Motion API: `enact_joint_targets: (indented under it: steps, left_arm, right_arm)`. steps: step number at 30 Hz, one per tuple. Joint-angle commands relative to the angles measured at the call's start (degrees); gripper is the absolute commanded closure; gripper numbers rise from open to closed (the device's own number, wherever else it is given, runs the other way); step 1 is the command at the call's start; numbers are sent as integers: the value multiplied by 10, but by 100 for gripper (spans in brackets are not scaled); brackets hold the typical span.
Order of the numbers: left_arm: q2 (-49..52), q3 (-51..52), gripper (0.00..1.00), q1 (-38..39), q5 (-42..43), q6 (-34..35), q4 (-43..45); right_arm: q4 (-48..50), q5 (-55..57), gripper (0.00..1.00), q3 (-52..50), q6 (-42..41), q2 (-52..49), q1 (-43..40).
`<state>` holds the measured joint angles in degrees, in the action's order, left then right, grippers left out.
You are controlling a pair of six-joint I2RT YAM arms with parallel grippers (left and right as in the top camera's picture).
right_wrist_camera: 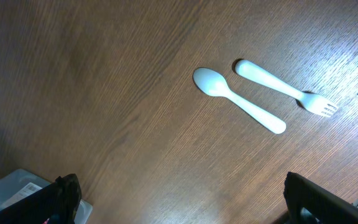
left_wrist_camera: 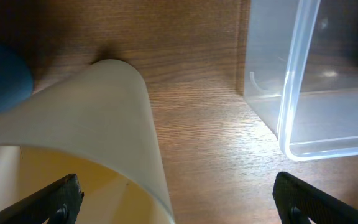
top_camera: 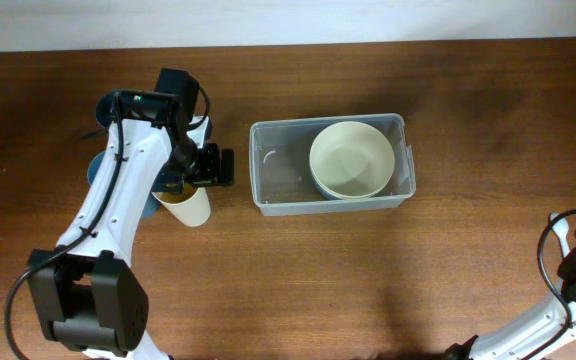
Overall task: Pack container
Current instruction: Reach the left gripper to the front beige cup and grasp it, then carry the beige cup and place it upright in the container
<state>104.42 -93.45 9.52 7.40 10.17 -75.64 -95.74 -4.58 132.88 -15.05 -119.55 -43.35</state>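
- From above, the container (top_camera: 278, 172) sits in the middle of the desk (top_camera: 368, 290). A cream bowl (top_camera: 353, 160) fills its right side, so the left side has room for more things. The left tool (top_camera: 213, 167) hangs just left of the container, over a cream cup (top_camera: 193, 207) that stands upright. A blue bowl (top_camera: 96, 170) peeks out under that arm.
- From the left wrist, the tool's fingers (left_wrist_camera: 58, 199) are spread wide and hold nothing. The cup is partly between them and the container is on the right, so the cup is likely the next thing to grab.
- From the right wrist, the right tool (right_wrist_camera: 191, 200) is also spread wide and empty. A white spoon (right_wrist_camera: 238, 99) and a white fork (right_wrist_camera: 284, 87) lie side by side on the desk, waiting to be packed.
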Motion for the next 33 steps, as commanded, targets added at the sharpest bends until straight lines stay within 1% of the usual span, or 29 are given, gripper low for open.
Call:
enact_joint_targets:
  steps: [1, 3, 4, 6, 7, 8, 9, 13, 14, 19, 23, 29, 33]
  left_arm:
    - [2, -12, 0, -3, 13, 6, -1]
    - [2, -12, 0, -3, 12, 5, -1]
    - [2, -12, 5, -3, 12, 5, -1]
    - [2, -12, 33, -3, 11, 5, -1]
    - [2, -12, 37, -3, 11, 5, -1]
    - [2, -12, 44, -3, 11, 5, -2]
    - [2, -12, 58, -3, 11, 5, -3]
    - [2, -12, 96, -3, 12, 18, -4]
    - [2, -12, 98, -3, 12, 27, -5]
    - [1, -31, 98, -1, 29, 35, -46]
    - [1, -82, 98, 13, 38, 35, -88]
    - [1, -249, 98, 69, 32, 35, -136]
    - [1, -349, 98, 113, -14, 35, -125]
  right_arm:
    - [2, -3, 1, -2, -5, 1, 2]
    - [2, -3, 1, -2, -5, 1, 2]
    - [2, -3, 1, -2, -5, 1, 2]
    - [2, -3, 1, -2, -5, 1, 2]
    - [2, -3, 1, -2, -5, 1, 2]
    - [2, -3, 1, -2, -5, 1, 2]
    - [2, -3, 1, -2, -5, 1, 2]
    - [2, -3, 1, -2, -5, 1, 2]
    - [2, -3, 1, -2, -5, 1, 2]
    - [2, -3, 1, -2, -5, 1, 2]
    - [2, -3, 1, -2, -5, 1, 2]
    - [2, -3, 1, -2, -5, 1, 2]
    - [2, -3, 1, -2, -5, 1, 2]
